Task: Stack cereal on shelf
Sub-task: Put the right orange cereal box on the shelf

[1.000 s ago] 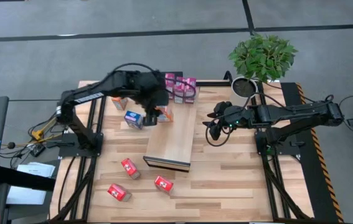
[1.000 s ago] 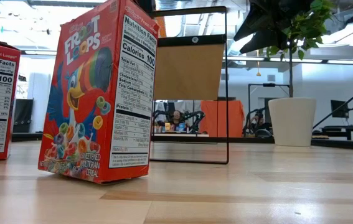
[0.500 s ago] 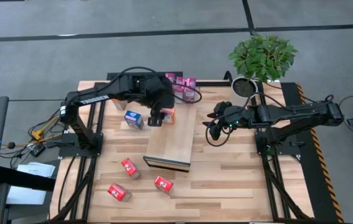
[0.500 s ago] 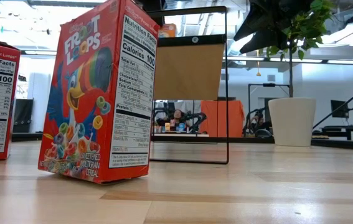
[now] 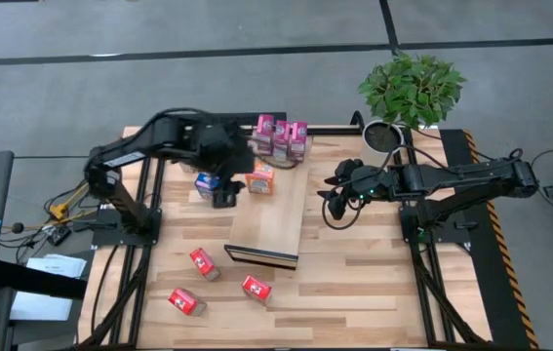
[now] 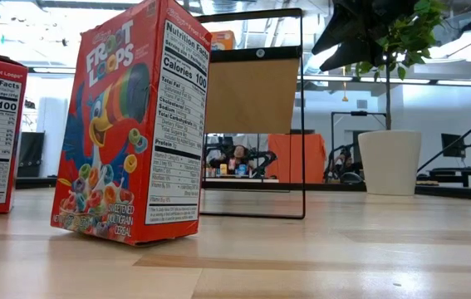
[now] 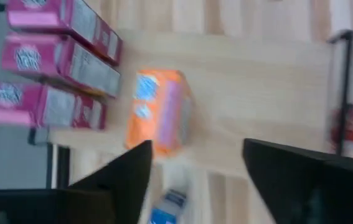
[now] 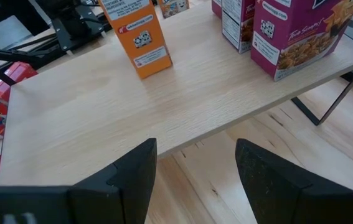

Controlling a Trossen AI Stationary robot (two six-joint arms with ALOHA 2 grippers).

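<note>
Left gripper (image 5: 223,198) hung over the slatted wooden tabletop (image 5: 354,283) just off the shelf's left edge, its two dark fingers (image 7: 120,177) spread apart with nothing between them. Beside it, the shelf (image 5: 274,219), a long pale block with a smooth plank top and a dark near end, lay in the middle of the table. On its far end an orange cereal box (image 5: 259,179) stood upright, and behind that three magenta boxes (image 5: 281,137) stood in a row at the far edge. A blue box (image 5: 205,181) sat on the tabletop next to the left gripper, partly hidden by the arm. Three red boxes (image 5: 204,263) lay scattered on the slats near the front, two left of the shelf's dark end and one in front of it. On the right side, the right gripper (image 5: 333,202) waited low beside the shelf, its fingers wide apart and holding nothing, facing the shelf's long edge. A potted green plant (image 5: 412,90) stood at the table's far right corner, with a black and yellow striped strip (image 5: 495,234) running along the right edge. Grey floor (image 5: 256,78) surrounded the table. From table height, a red box (image 6: 131,124) loomed close, and beyond it lay a bright room with a white pot (image 6: 389,162) and orange-draped furniture (image 6: 289,158).
</note>
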